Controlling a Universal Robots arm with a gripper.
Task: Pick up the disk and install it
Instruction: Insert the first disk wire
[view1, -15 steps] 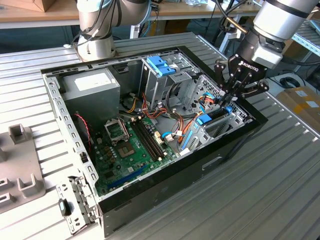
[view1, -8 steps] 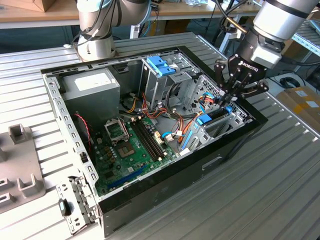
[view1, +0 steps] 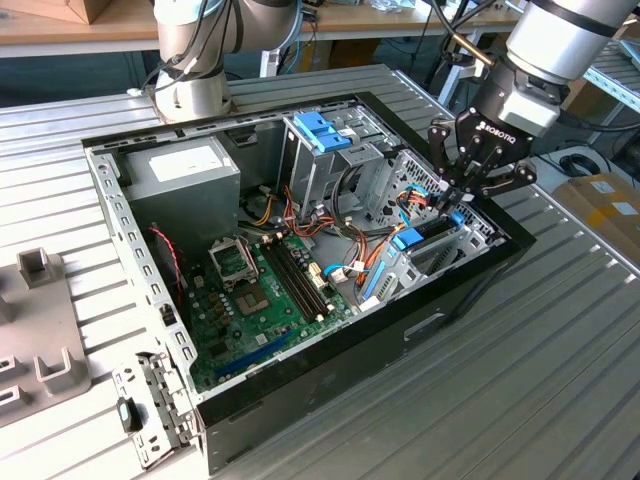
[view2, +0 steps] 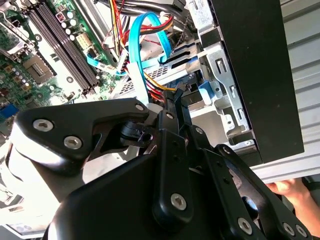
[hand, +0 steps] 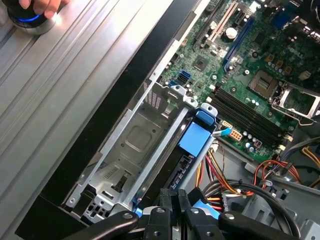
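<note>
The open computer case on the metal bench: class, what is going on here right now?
A single robot arm's black gripper reaches into the open black computer case at the drive bay on the exterior view's right. It is at the dark-grey hard drive in its light-blue plastic carrier rail, which stands on edge in the silver metal bay beside the green motherboard. A person's hand rests on the bench.

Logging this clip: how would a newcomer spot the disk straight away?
Find the open computer case on the metal table, then the drive bay at the corner under the black tool. The disk stands on edge in that bay, dark with a light-blue rail; the deeper-blue latch sits farther back on a silver cage.
</note>
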